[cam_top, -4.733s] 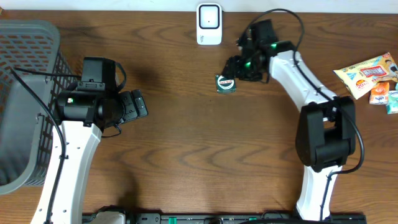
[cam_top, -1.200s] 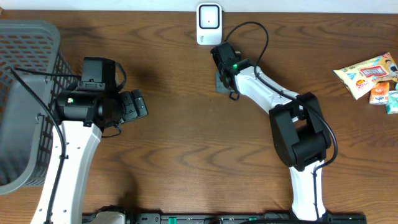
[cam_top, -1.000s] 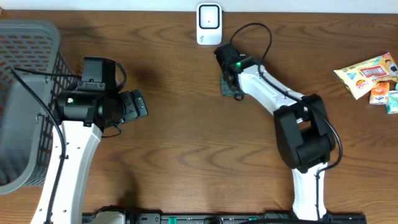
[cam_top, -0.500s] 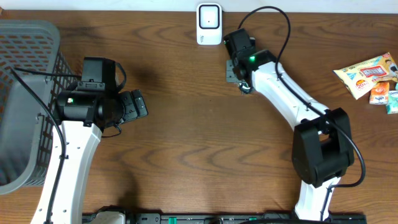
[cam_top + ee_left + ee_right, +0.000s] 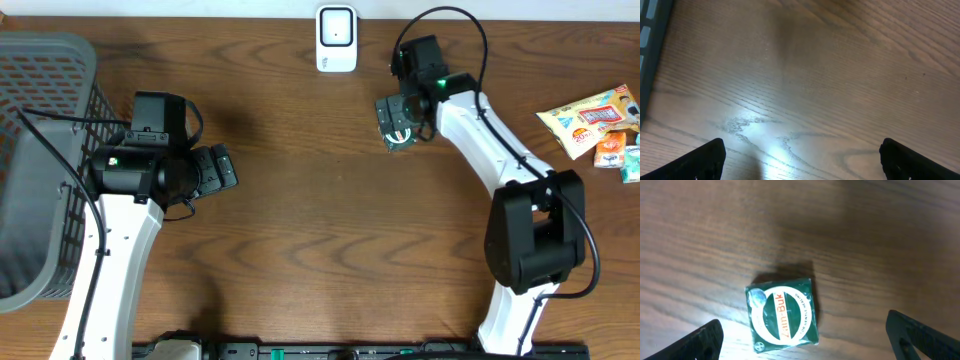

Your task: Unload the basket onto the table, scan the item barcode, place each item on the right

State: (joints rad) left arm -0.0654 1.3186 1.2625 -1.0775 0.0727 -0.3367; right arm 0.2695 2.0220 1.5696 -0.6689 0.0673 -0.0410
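Your right pincer (image 5: 815,339): released, fingers spread full wide, only tips showing at lower corners of wrist view. Grips nothing, touches nothing. It hangs above green box (image 5: 781,316); box lies between tips, apart from both.

Your left pincer (image 5: 802,157): also spread wide, bare table (image 5: 805,75) beneath, well left of scanner (image 5: 336,39).

Note box position: flat on table, right of scanner on its robot side, near but apart. Look: dark green square face up, white ring, orange "Zam-Buk" lettering, small silver round patch at one corner, edges slightly skewed to wood grain.
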